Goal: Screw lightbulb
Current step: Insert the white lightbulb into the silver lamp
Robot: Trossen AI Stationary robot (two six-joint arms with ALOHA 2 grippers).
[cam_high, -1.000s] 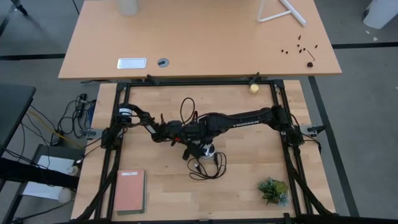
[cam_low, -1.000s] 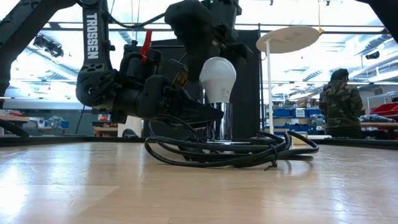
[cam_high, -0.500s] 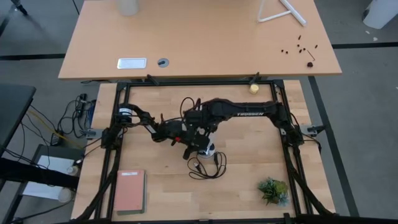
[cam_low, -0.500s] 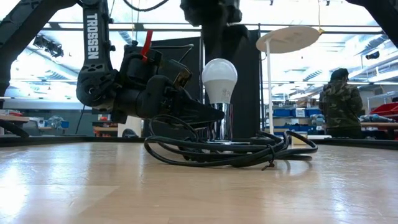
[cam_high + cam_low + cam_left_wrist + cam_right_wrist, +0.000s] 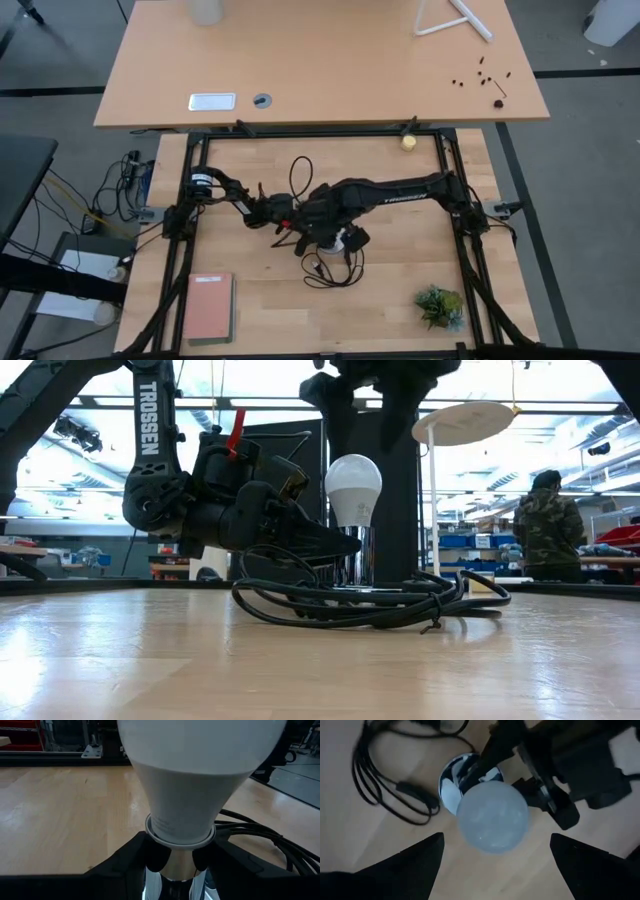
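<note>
Counting it off: one lightbulb (image 5: 353, 488), standing on one shiny socket (image 5: 352, 566). One black cord (image 5: 380, 605), coiled beside it. Two grippers: the left gripper (image 5: 172, 862), its fingers (image 5: 127, 862) clamped either side of the socket neck just under the bulb, and the right gripper (image 5: 492, 865), fingers spread wide above the bulb. One pink book (image 5: 208, 306), one small plant (image 5: 440, 305), one yellowish ball (image 5: 408, 142), all well away from the fingers. One person (image 5: 546, 520) in the background.
</note>
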